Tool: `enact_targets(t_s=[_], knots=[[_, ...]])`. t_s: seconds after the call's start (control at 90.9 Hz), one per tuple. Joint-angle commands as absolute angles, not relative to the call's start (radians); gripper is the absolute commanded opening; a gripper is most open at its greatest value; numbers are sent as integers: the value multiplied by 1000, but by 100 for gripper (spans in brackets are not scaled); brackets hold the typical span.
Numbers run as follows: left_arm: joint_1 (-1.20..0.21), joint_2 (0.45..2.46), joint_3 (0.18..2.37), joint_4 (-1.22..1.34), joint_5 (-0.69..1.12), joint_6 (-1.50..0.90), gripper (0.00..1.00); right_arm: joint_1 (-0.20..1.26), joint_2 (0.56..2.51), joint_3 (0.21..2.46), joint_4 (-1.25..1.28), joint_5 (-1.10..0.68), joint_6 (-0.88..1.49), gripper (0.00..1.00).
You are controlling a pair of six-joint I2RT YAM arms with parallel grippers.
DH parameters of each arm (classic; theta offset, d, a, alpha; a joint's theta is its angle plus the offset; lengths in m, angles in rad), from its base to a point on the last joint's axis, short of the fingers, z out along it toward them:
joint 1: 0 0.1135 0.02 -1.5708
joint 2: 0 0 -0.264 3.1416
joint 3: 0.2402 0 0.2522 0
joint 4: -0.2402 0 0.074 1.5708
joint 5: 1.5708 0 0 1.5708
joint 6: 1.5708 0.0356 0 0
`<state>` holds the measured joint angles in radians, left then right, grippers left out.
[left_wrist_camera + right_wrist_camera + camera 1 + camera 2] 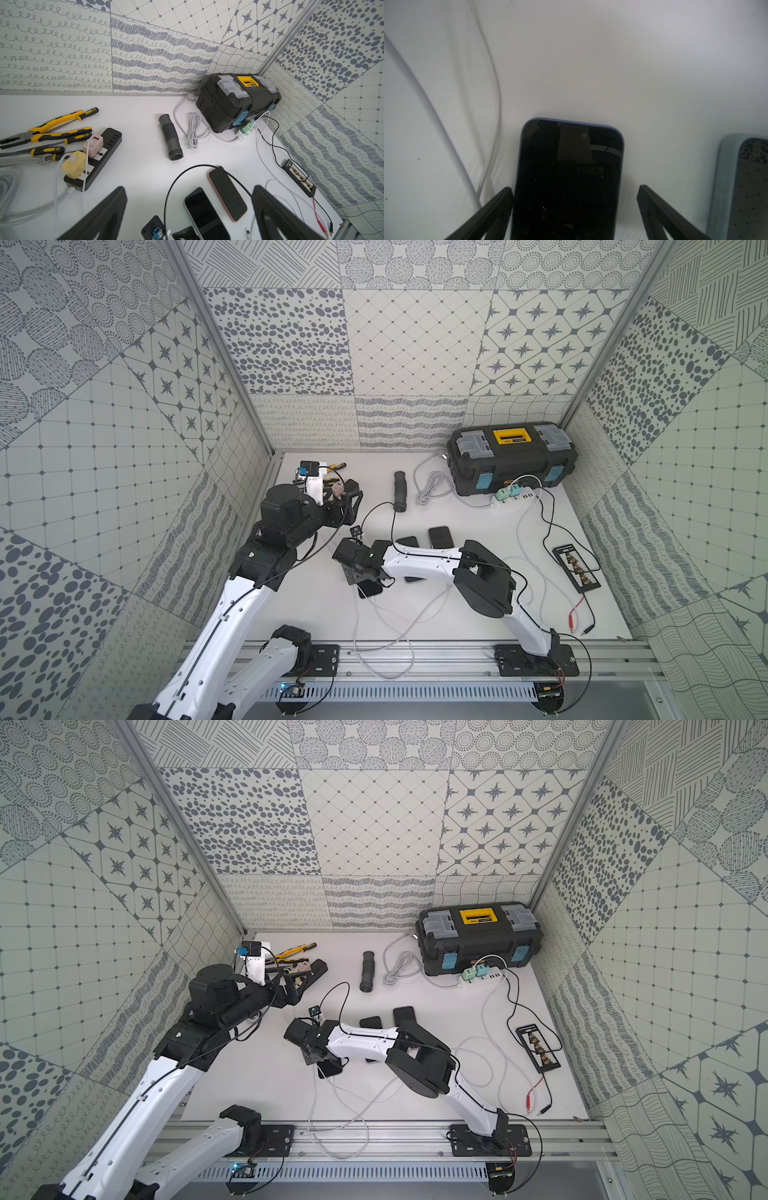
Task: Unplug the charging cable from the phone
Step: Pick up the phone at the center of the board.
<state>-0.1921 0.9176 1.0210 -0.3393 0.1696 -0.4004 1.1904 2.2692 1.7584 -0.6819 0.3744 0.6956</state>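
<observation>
While the right gripper (574, 188) straddles it wide open, holding nothing, we see the phone (569, 176): black screen, blue rim, flat mid-table (654, 83), white cable (436, 124) just beside. Left gripper (189, 188) open, empty.

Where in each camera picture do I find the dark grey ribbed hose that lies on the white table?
In a top view: the dark grey ribbed hose lies near the picture's centre.
In a top view: the hose is again near the centre.
Left wrist: the hose is near the middle.
Right wrist: not in it.
Shared landmark: the black toolbox with yellow handle. The coiled grey cable lies between it and the hose.
</observation>
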Motion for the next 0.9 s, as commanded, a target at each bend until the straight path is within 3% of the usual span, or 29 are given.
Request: enact_targets(t_s=[0.0, 0.198, 0.891], knots=[[-181, 911, 1015, -344, 153, -379, 98, 1195, 2293, 1781, -687, 372, 688, 97], [-180, 907, 1015, -344, 149, -379, 98, 1196, 2296, 1774, -687, 373, 690, 97], [-179, 898, 1010, -341, 130, -382, 98, 1180, 2282, 1752, -685, 371, 692, 80]])
